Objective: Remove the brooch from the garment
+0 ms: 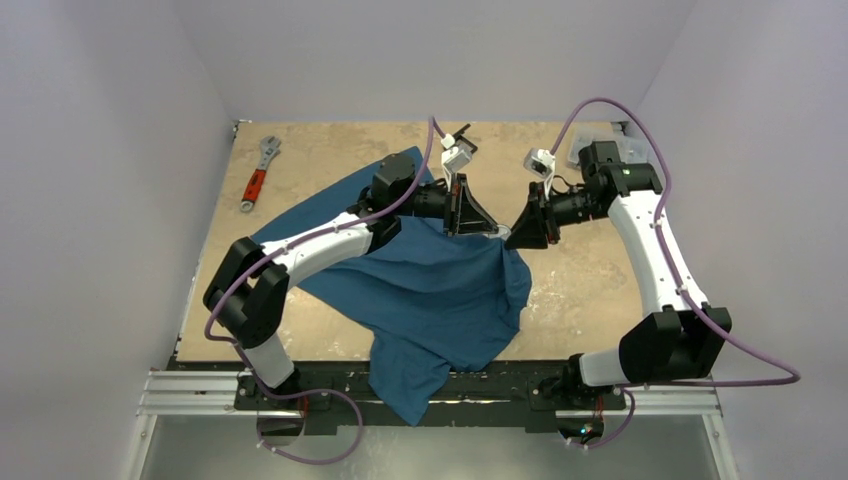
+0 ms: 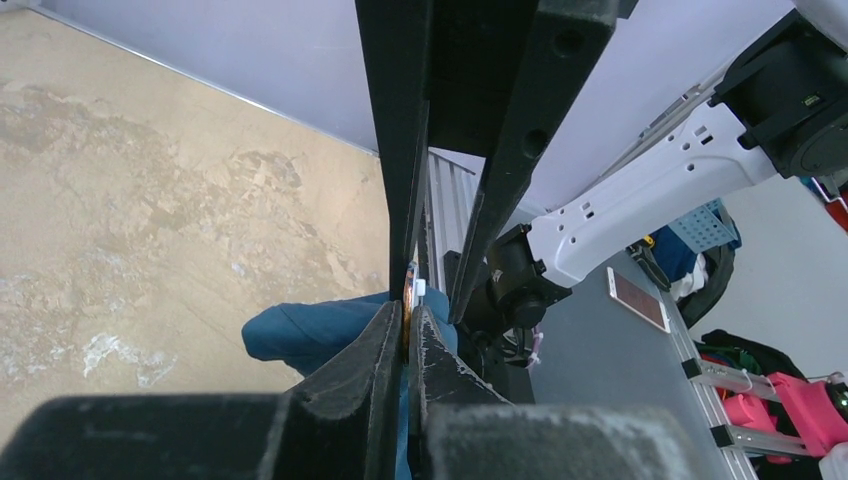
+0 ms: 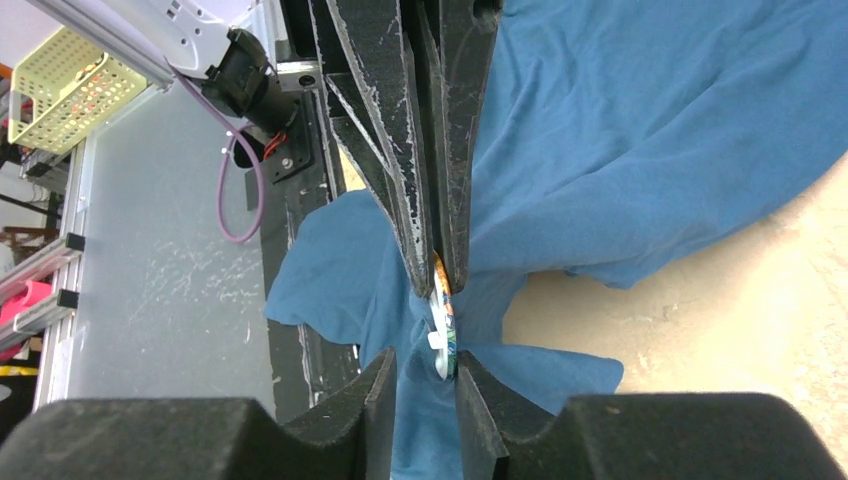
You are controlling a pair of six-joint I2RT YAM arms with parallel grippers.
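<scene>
The teal-blue garment (image 1: 440, 290) lies crumpled on the table, its hem hanging over the near edge. The brooch (image 1: 497, 233) is lifted above it, with cloth pulled up to it. My left gripper (image 1: 490, 230) is shut on the brooch's edge. In the left wrist view (image 2: 408, 325) the disc (image 2: 409, 285) shows edge-on over blue cloth (image 2: 300, 335). My right gripper (image 1: 515, 235) faces it from the right. In the right wrist view it (image 3: 425, 365) is open and straddles the brooch (image 3: 445, 335) and a fold of cloth (image 3: 640, 130). The disc has a coloured face and a pale back.
A red-handled wrench (image 1: 258, 172) lies at the back left. A clear container (image 1: 600, 140) stands at the back right, behind my right arm. A small black object (image 1: 462, 133) lies at the back middle. Bare tan tabletop (image 1: 590, 280) lies right of the shirt.
</scene>
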